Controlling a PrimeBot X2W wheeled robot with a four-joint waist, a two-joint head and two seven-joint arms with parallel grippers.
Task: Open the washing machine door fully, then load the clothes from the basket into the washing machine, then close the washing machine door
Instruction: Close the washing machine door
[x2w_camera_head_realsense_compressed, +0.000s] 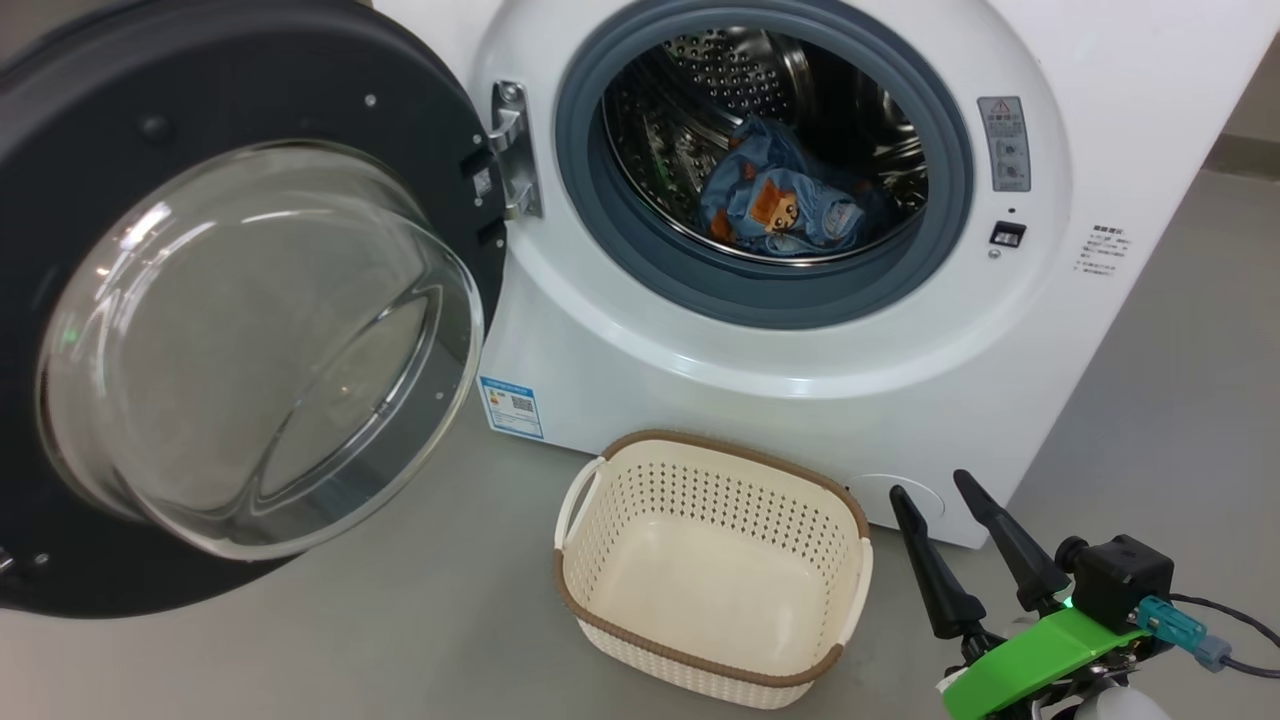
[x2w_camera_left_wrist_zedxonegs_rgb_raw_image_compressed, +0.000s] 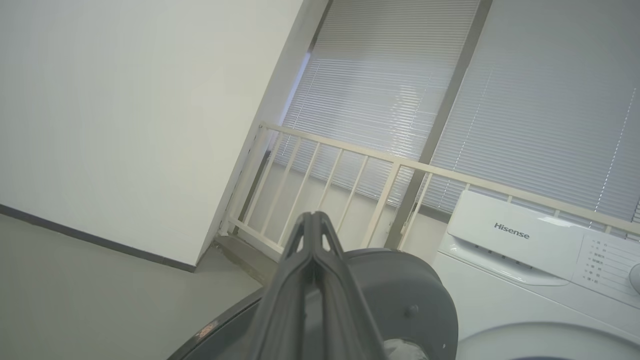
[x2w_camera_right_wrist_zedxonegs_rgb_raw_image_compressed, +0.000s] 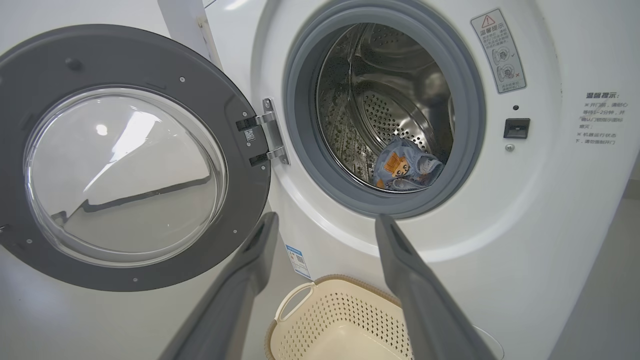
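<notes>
Left gripper (x2w_camera_left_wrist_zedxonegs_rgb_raw_image_compressed: 314, 217) closed — right gripper (x2w_camera_head_realsense_compressed: 930, 485) spread

Access to the drum opening (x2w_camera_head_realsense_compressed: 720, 90) is clear; the clothes (x2w_camera_head_realsense_compressed: 775, 205) occupy only its lower part. The washing machine door (x2w_camera_head_realsense_compressed: 250, 340), swung wide, blocks the left side. The basket (x2w_camera_head_realsense_compressed: 720, 445) obstructs the floor (x2w_camera_head_realsense_compressed: 400, 620) below the opening.

One washer (x2w_camera_head_realsense_compressed: 800, 400), one door (x2w_camera_head_realsense_compressed: 250, 340), one basket (x2w_camera_head_realsense_compressed: 700, 446), one bundle (x2w_camera_head_realsense_compressed: 775, 205).

the washing machine (x2w_camera_head_realsense_compressed: 700, 380) is finished in white, the washing machine door (x2w_camera_head_realsense_compressed: 100, 110) rimmed in black. the basket (x2w_camera_head_realsense_compressed: 700, 500) is coloured cream, edged brown. the clothes (x2w_camera_head_realsense_compressed: 775, 205) are printed light blue with orange.
</notes>
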